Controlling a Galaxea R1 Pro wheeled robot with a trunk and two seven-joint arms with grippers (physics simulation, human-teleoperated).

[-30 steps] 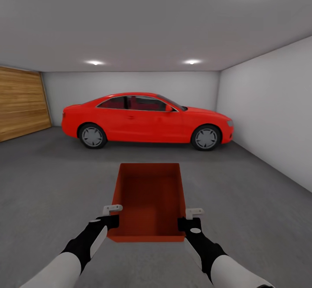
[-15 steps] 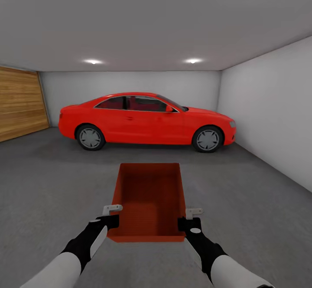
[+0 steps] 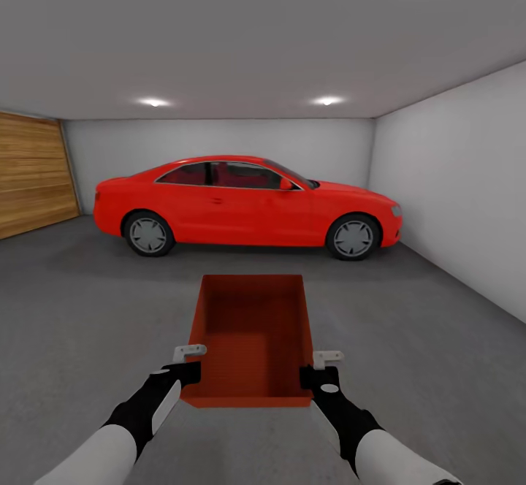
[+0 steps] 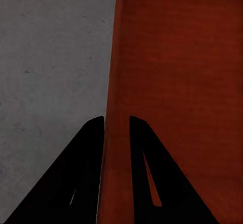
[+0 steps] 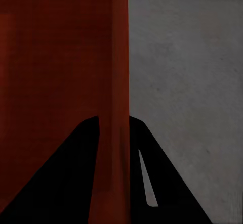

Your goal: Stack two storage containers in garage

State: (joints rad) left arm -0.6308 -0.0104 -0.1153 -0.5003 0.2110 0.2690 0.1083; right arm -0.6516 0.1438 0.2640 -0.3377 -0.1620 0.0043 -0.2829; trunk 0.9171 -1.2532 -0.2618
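Now, garage: we stand on the dark grey concrete floor (image 3: 80, 310) with pale walls around us, so the carrying leg looks close to done, though no second bin shows.
Red car (image 3: 245, 204): parked broadside at twelve o'clock, well beyond the bin; not our concern except as something to keep clear of.
Wooden door (image 3: 33, 174): at ten o'clock against the far-left wall.
Container (image 3: 252, 335): we hold one red-orange storage bin in front of us at six o'clock, off the floor, open side up and apparently empty.
How it will handle: we judge it light and stiff, a plain straight-walled plastic box; smooth walls may slide in a pinch, so a grip on each side wall suits it best.
Left gripper (image 4: 116, 125): clenched on the bin's left wall near the close end, one finger inside, one outside.
Right gripper (image 5: 114, 125): clamped the same way on the right wall, opposite the left.
Change from a second ago: the bin and both arms sit in the same spot in the head view, while the car has spread wider and the door has slid toward nine o'clock; we read that as our own base moving, not the things.
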